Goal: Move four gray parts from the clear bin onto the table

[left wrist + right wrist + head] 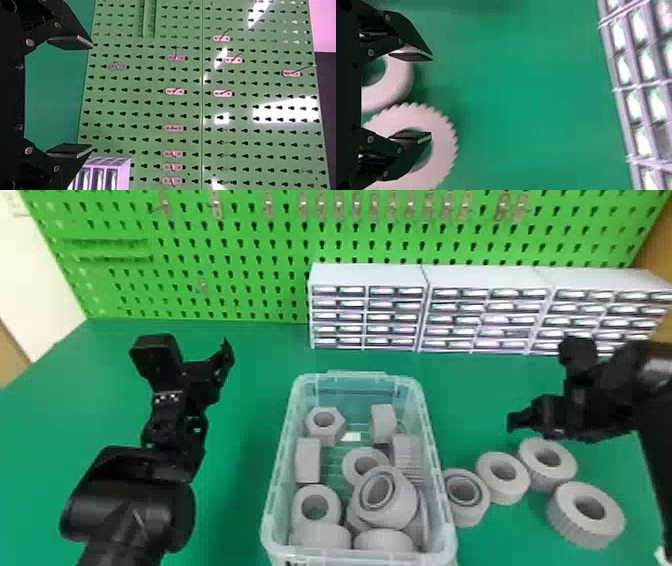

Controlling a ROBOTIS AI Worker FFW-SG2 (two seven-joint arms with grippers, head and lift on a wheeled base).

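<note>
My left gripper point(202, 347) is parked left of the clear bin point(272, 500); its fingers stand apart in the left wrist view, where the gripper point(93, 97) holds nothing. Over the table's right side is my right gripper point(537, 390), open and empty. In the right wrist view a toothed gray part point(443, 146) lies beyond that gripper point(432, 97), beside a smooth gray ring point(401, 85). Several gray parts, among them a tilted ring point(400, 510) and a hexagonal nut point(335, 430), lie in the bin. Right of it, several gray parts, including a ribbed one point(585, 532), rest on the table.
Drawer cabinets point(370, 277) line the back right of the green table point(250, 355), behind the bin and right gripper. A green pegboard point(200, 255) with metal hooks rises behind the table. The table parts lie close together against the bin's right side.
</note>
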